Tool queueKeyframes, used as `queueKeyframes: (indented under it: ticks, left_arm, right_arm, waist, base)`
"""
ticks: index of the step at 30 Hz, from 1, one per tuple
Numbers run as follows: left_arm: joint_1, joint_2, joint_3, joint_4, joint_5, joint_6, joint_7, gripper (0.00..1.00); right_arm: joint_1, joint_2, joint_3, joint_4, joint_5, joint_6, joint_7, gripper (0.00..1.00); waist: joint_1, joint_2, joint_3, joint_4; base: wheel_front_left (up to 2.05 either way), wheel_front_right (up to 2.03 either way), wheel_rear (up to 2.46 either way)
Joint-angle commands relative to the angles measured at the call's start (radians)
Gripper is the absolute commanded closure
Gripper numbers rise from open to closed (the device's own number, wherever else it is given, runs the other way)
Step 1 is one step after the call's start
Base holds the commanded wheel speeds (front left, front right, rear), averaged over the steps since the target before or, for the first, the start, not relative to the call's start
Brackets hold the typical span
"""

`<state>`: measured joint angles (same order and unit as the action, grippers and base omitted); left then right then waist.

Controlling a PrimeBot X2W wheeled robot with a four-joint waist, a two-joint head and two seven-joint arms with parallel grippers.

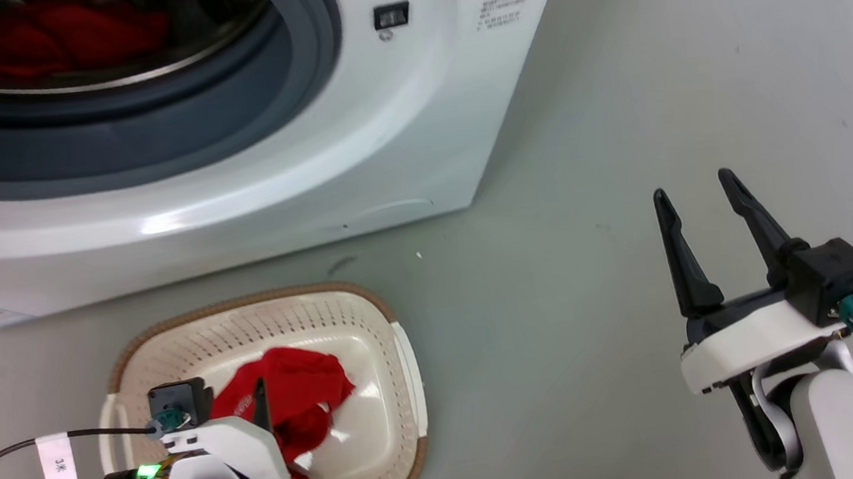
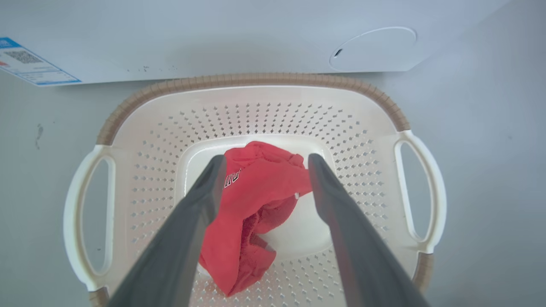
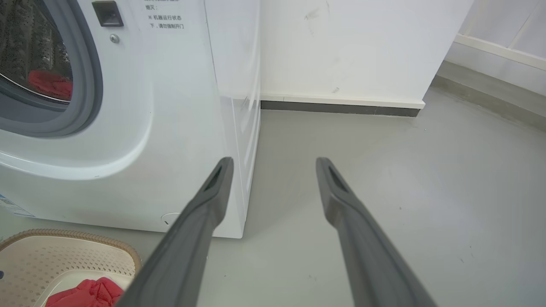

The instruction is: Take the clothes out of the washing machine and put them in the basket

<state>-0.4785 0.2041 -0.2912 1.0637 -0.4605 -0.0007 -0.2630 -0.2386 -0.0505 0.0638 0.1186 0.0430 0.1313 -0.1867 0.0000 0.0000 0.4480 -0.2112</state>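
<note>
A red garment [image 1: 293,401] lies loose in the cream basket [image 1: 371,315] on the floor before the washing machine [image 1: 414,115]. More red clothes [image 1: 55,36] rest inside the steel drum. My left gripper [image 2: 265,164] hangs open above the basket, its fingers apart over the red garment [image 2: 251,204] with nothing held. Over bare floor to the right of the machine, my right gripper [image 1: 696,194] is open and empty. The right wrist view catches the drum's red clothes [image 3: 51,83] and the basket [image 3: 64,251] at lower left.
The machine's front panel stands right behind the basket's far rim [image 2: 256,79]. Grey floor [image 1: 620,135] stretches to the right of the machine. A white wall with a dark skirting [image 3: 341,108] runs behind it.
</note>
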Motion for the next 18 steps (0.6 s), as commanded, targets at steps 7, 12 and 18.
queueKeyframes:
  ticks: [7, 12, 18]
  left_arm:
    - [0.092, -0.022, 0.049, -0.203, 0.078, 0.01, -0.002, 0.0]
    - [0.143, -0.029, 0.089, -0.34, 0.143, 0.035, -0.003, 0.0]
    - [0.176, -0.026, 0.128, -0.494, 0.211, 0.054, -0.003, 0.0]
  right_arm:
    - [0.074, 0.001, -0.023, -0.034, -0.013, -0.001, 0.038, 0.0]
    - [0.104, 0.001, -0.031, -0.053, -0.013, -0.001, 0.055, 0.0]
    - [0.126, 0.001, -0.036, -0.066, -0.011, -0.001, 0.062, 0.0]
  waist:
    - [0.0, 0.0, -0.169, 0.076]
    - [0.0, 0.0, -0.211, 0.09]
    - [0.0, 0.0, -0.247, 0.103]
  base:
    - [0.0, 0.0, 0.0]
    - [0.0, 0.0, 0.0]
    - [0.0, 0.0, 0.0]
